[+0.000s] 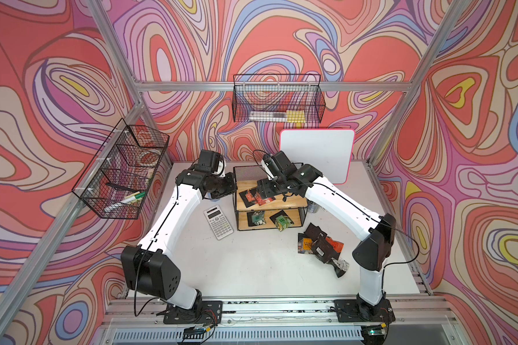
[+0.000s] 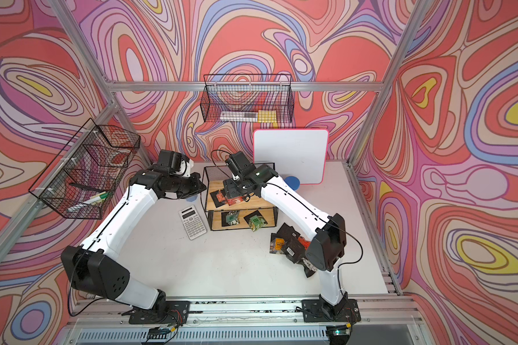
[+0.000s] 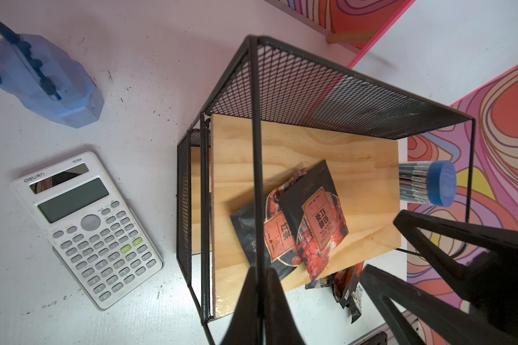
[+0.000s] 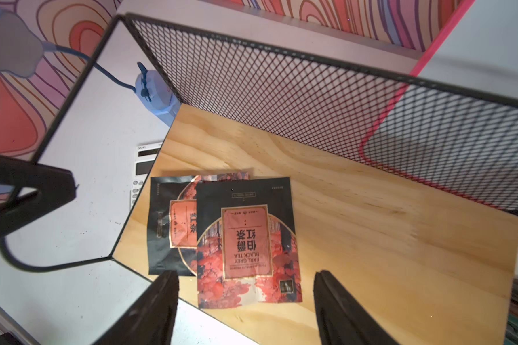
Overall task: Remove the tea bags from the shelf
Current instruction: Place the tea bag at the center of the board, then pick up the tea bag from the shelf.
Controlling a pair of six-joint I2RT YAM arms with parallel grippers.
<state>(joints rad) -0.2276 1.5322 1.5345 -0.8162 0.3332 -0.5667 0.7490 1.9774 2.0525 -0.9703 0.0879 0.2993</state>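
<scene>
Holding red tea bags (image 4: 245, 245), the shelf (image 4: 371, 209); right claw (image 4: 245, 274) spread above, left claw (image 3: 261, 270) pinching its frame.

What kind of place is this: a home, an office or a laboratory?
Probably a robot laboratory cell: an aluminium frame holds printed wall panels, the left arm and right arm are bolted to a rail at the table edge, and a calculator lies there like a prop.

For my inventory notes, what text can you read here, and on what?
"deli" and "TE703": calculator.
"DEL" and "AC": its green keys.
"EARL GREY BLACK TEA" and "伯爵红茶": uppermost red tea bag on the shelf.
Other tea bags, other keys: too small or blurred.
</scene>
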